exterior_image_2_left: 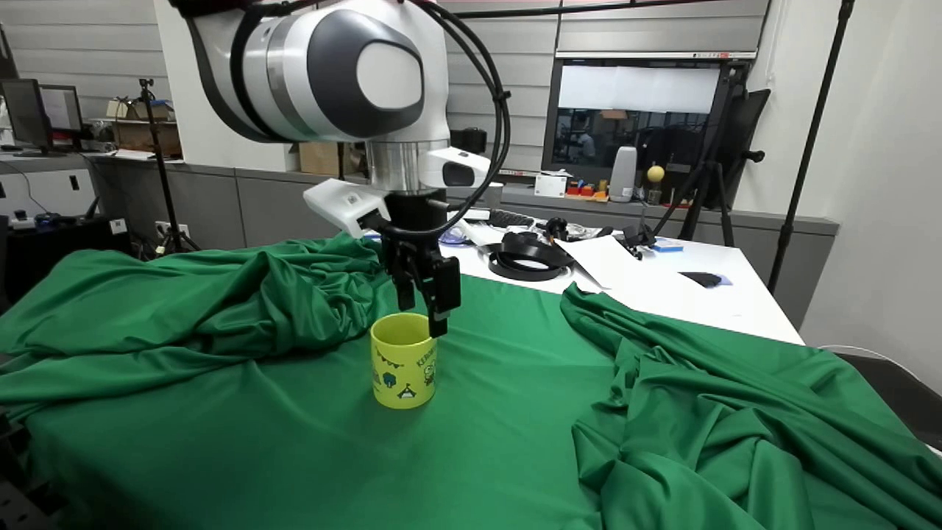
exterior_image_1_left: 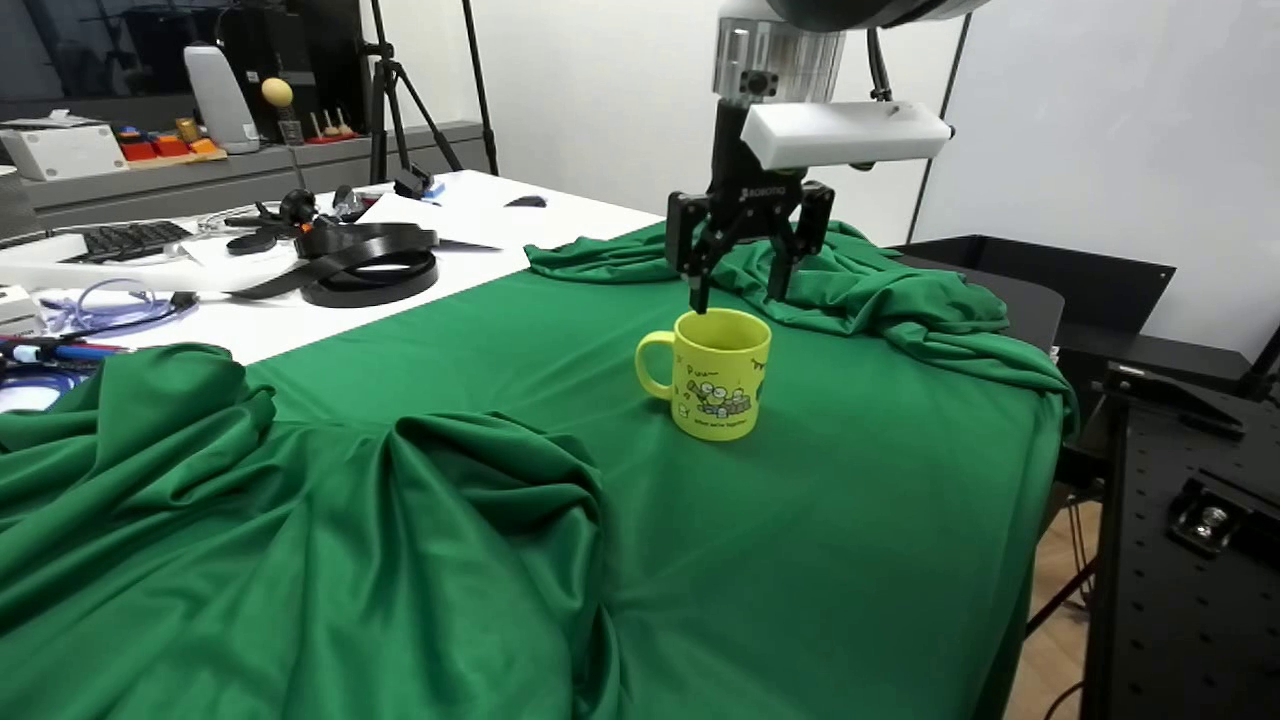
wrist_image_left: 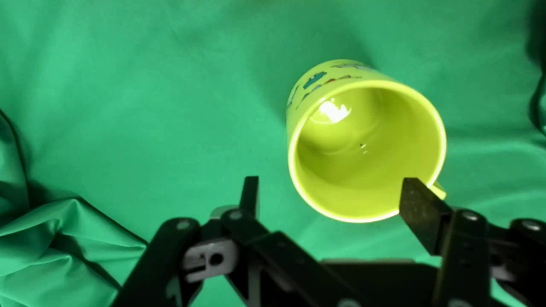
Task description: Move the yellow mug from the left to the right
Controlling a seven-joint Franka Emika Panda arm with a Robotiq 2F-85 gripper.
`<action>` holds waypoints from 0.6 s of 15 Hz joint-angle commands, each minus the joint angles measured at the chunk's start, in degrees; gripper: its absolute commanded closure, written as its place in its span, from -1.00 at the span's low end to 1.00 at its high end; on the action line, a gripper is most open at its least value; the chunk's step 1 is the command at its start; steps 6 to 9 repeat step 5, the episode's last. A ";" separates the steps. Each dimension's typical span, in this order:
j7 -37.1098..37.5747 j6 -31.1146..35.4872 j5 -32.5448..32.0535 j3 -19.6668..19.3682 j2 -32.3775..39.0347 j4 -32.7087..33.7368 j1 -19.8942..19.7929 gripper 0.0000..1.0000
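Observation:
The yellow mug (exterior_image_1_left: pixel 718 388) stands upright on the green cloth, with its loop handle to the left in this exterior view. It also shows in an exterior view (exterior_image_2_left: pixel 403 369), where the handle is hidden. My gripper (exterior_image_1_left: pixel 738 298) is open and empty, pointing down just above the mug; it also shows in an exterior view (exterior_image_2_left: pixel 422 318). In the wrist view the mug (wrist_image_left: pixel 367 145) is seen from above, its opening up. The right finger of the gripper (wrist_image_left: pixel 332 180) overlaps the rim beside the handle. The left finger is over cloth, left of the mug. Contact cannot be told.
The green cloth (exterior_image_1_left: pixel 850 530) covers the table, with bunched folds (exterior_image_1_left: pixel 480 520) on the near side and more folds (exterior_image_1_left: pixel 880 290) behind the gripper. A black strap roll (exterior_image_1_left: pixel 370 275) and cables lie on the white tabletop. A black perforated panel (exterior_image_1_left: pixel 1180 580) stands beside the table.

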 commanded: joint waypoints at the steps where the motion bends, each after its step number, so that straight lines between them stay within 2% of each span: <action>1: 0.50 -0.82 -0.92 0.32 -3.61 -0.18 -0.06 -1.00; 9: -0.34 -0.77 -0.94 1.17 -5.30 -0.10 -0.61 -1.00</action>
